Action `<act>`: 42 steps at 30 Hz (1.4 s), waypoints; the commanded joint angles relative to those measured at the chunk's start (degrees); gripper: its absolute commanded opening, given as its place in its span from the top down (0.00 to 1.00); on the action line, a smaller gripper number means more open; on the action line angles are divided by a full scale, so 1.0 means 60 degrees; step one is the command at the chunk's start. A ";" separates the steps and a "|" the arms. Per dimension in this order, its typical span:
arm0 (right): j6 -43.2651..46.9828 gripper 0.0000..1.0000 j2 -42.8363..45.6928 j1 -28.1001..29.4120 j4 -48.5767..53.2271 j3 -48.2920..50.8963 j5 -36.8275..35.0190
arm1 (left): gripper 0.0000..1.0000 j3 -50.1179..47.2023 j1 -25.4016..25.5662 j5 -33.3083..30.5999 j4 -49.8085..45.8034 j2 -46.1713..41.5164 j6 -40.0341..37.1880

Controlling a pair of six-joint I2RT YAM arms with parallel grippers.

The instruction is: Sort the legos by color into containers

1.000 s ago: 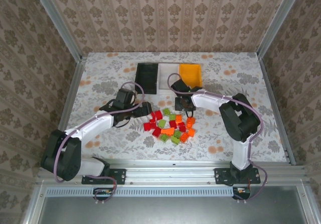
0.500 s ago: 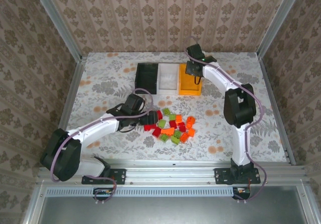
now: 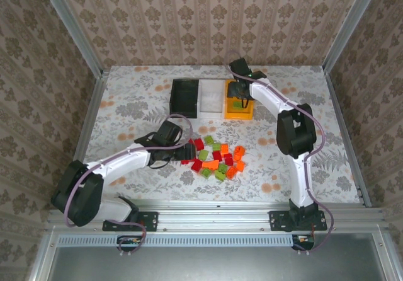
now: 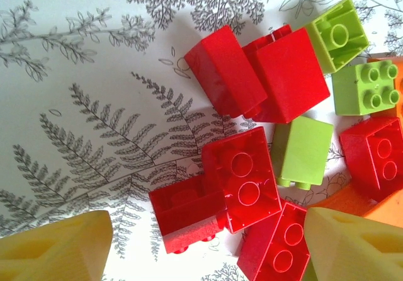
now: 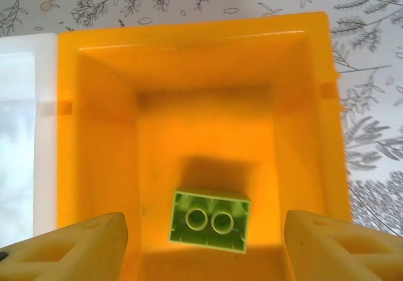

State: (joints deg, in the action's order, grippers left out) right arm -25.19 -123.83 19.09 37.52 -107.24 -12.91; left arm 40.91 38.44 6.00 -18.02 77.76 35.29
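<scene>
The legos (image 3: pixel 217 158) lie as a loose pile of red, orange and light green bricks mid-table. My left gripper (image 3: pixel 183 150) is low at the pile's left edge, open (image 4: pixel 204 251), with three red bricks (image 4: pixel 242 177) between its yellow fingers (image 4: pixel 56 249); light green bricks (image 4: pixel 302 152) lie just beyond. Black (image 3: pixel 184 97), white (image 3: pixel 211 98) and yellow-orange (image 3: pixel 241 112) bins stand in a row behind. My right gripper (image 3: pixel 238 95) hovers open (image 5: pixel 208 251) over the yellow-orange bin (image 5: pixel 94 136). One light green brick (image 5: pixel 211 221) lies upside down on that bin's floor.
The white bin's wall (image 5: pixel 22 136) touches the yellow-orange bin on its left. Patterned tablecloth (image 3: pixel 126 104) spreads left and right of the bins. Metal rails (image 3: pixel 88 123) edge the table, with papered walls behind.
My right arm swung from the pile up to the yellow-orange bin and now hangs over it. My left gripper slid toward the table's front, by the red bricks at the pile's edge.
</scene>
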 commanded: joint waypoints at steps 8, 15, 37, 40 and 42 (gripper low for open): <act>-0.0206 0.32 0.2698 0.0260 -0.1345 0.2942 0.0558 | 0.34 0.0372 0.0215 -0.0595 -0.0127 0.1281 0.0330; -0.0315 0.32 0.3249 0.0335 -0.1694 0.3848 0.0730 | 0.40 -0.0169 0.0087 -0.1097 0.0149 0.0946 0.0553; -0.0255 0.33 0.3280 0.0656 -0.1728 0.4020 0.0403 | 0.28 0.0489 -0.0957 -0.0135 0.0196 -0.0315 -0.0544; -0.0295 0.33 0.3358 0.0656 -0.1747 0.4165 0.0364 | 0.34 0.1286 -0.0985 0.0148 0.0297 0.0644 -0.0212; -0.0302 0.33 0.3472 0.0642 -0.1783 0.4311 0.0350 | 0.37 0.1791 -0.0982 0.0162 0.0136 0.1338 0.0112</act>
State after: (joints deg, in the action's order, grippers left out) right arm -26.11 -105.10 22.83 26.92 -82.78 -9.69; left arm 48.53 32.84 5.13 -16.27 82.06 34.72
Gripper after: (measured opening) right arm 0.670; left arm 0.634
